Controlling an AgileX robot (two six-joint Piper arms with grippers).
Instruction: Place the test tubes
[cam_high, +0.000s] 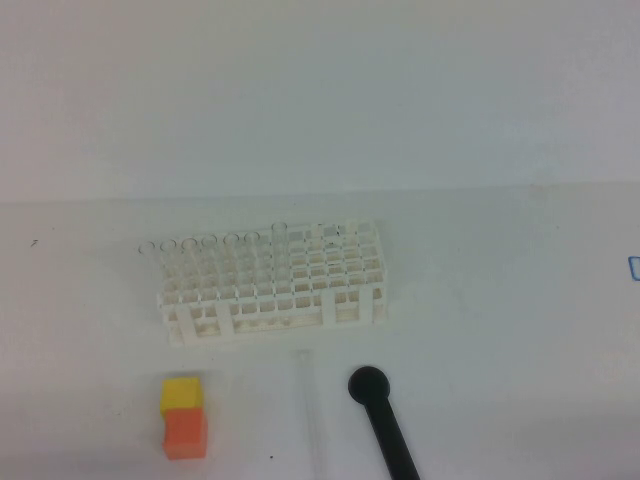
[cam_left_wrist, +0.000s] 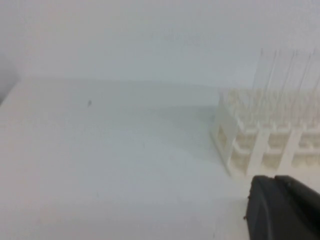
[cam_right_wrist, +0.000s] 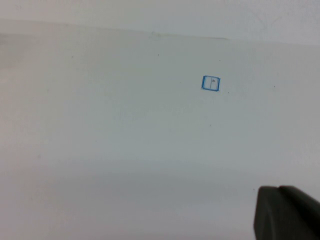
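High view: a white test tube rack (cam_high: 270, 285) stands mid-counter (cam_high: 480, 330). Clear test tubes (cam_high: 210, 243) stand upright along its near row. One loose test tube (cam_high: 311, 405) lies flat on the counter in front of the rack, just beside a black round-headed tool (cam_high: 380, 415). To the left of these, a yellow block (cam_high: 181, 394) touches an orange block (cam_high: 185, 433). A blue square mark (cam_high: 634, 267) sits at the right edge.

Left wrist view: the left gripper (cam_left_wrist: 282, 210) shows only as a dark edge, low over the counter near the rack's end. Whether it is released or clenched cannot be told.

Right wrist view: the right gripper (cam_right_wrist: 287, 212) is likewise a dark edge, over bare counter near the blue mark and well apart from the rack. Its state cannot be told.
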